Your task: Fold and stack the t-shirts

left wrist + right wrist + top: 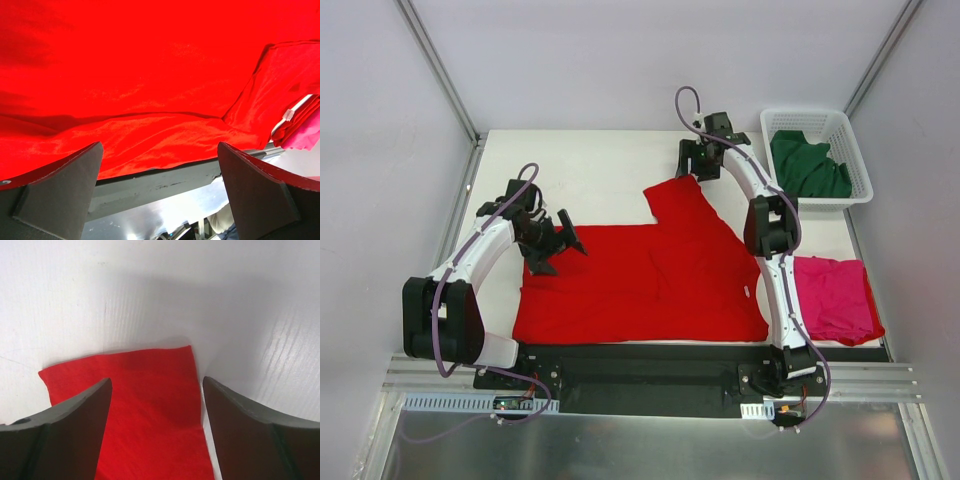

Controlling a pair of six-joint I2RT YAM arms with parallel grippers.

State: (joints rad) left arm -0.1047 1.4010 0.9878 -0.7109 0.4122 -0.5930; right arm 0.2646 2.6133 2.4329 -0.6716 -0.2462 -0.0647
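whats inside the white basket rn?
A crumpled dark green t-shirt fills most of the white basket. Bare lattice shows at the far end. Anything beneath the shirt is covered.

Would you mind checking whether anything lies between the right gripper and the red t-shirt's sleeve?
Nothing visible does. The sleeve end of the red t-shirt lies bare on the white table, framed by the open fingers of the right gripper.

The white table (600,170) is carrying a red t-shirt (650,280) lying spread at centre, a magenta-pink t-shirt (835,295) at four o'clock and a white basket (855,150) at two o'clock.
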